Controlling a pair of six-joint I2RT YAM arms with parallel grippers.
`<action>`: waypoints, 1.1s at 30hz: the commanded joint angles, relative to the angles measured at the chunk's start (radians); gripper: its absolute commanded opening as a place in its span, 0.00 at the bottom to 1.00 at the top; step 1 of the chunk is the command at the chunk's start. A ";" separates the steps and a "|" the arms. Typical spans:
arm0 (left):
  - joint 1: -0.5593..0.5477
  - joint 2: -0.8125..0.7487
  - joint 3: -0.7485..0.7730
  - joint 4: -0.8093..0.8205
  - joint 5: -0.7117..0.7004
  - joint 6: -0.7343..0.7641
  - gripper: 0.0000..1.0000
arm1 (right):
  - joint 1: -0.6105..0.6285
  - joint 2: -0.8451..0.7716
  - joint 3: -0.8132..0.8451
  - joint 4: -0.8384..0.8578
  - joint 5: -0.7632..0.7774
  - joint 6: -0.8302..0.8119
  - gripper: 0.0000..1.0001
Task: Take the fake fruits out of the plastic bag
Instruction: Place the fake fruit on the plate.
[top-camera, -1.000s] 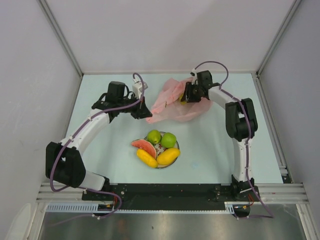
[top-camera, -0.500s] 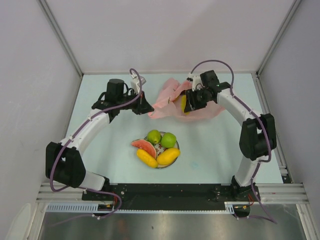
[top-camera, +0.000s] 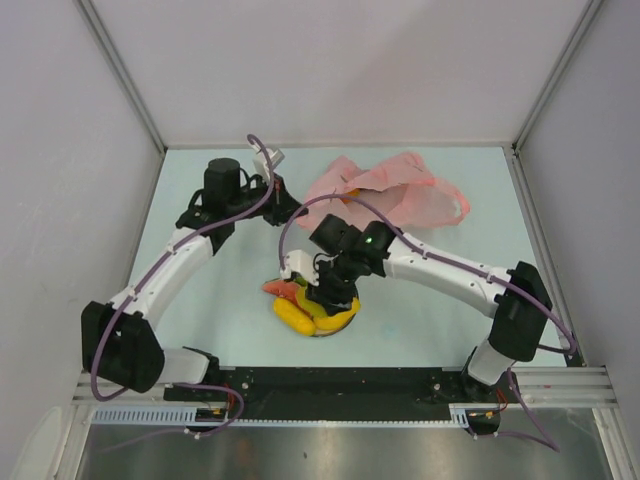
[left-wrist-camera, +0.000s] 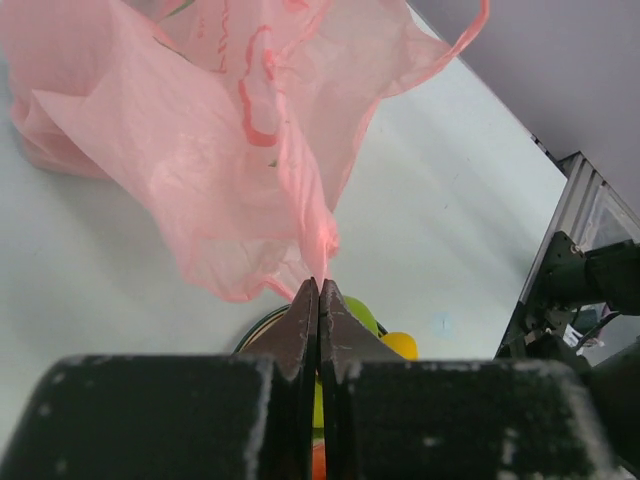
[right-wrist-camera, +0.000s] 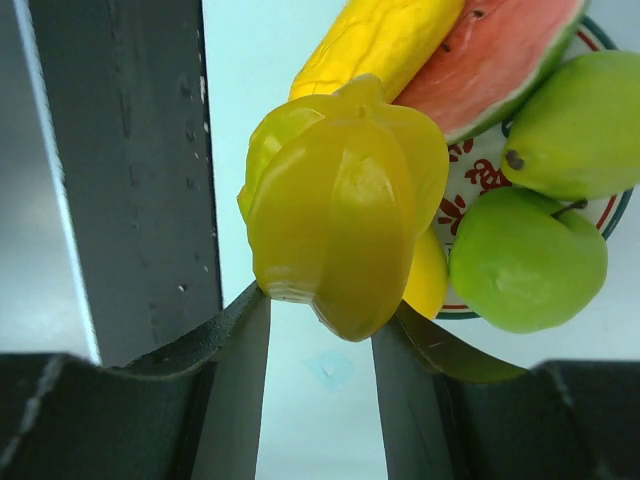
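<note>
The pink plastic bag lies crumpled at the back of the table. My left gripper is shut on the bag's near edge and holds it up; in the left wrist view its jaws pinch the thin film. My right gripper hangs over the plate, shut on a yellow ridged fruit. On the white plate with red print lie a watermelon slice, a long yellow fruit, a green pear, a green apple and a yellow fruit.
The plate of fruit stands at the table's middle front, under the right arm. The bag's handle loop reaches to the right. Grey walls close in the table at the back and both sides.
My right arm has swung from the bag down to the plate, carrying the yellow ridged fruit. The bag has spread out to the right. My left gripper still holds the bag's edge.
</note>
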 joint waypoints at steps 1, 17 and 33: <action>-0.006 -0.117 -0.036 0.033 -0.024 0.034 0.00 | 0.046 0.052 0.057 -0.058 0.128 -0.177 0.15; 0.057 -0.343 -0.204 0.058 -0.029 0.026 0.00 | 0.168 0.141 0.078 -0.025 0.298 -0.178 0.14; 0.074 -0.348 -0.211 0.078 -0.015 0.023 0.00 | 0.223 0.120 0.022 0.059 0.411 -0.166 0.54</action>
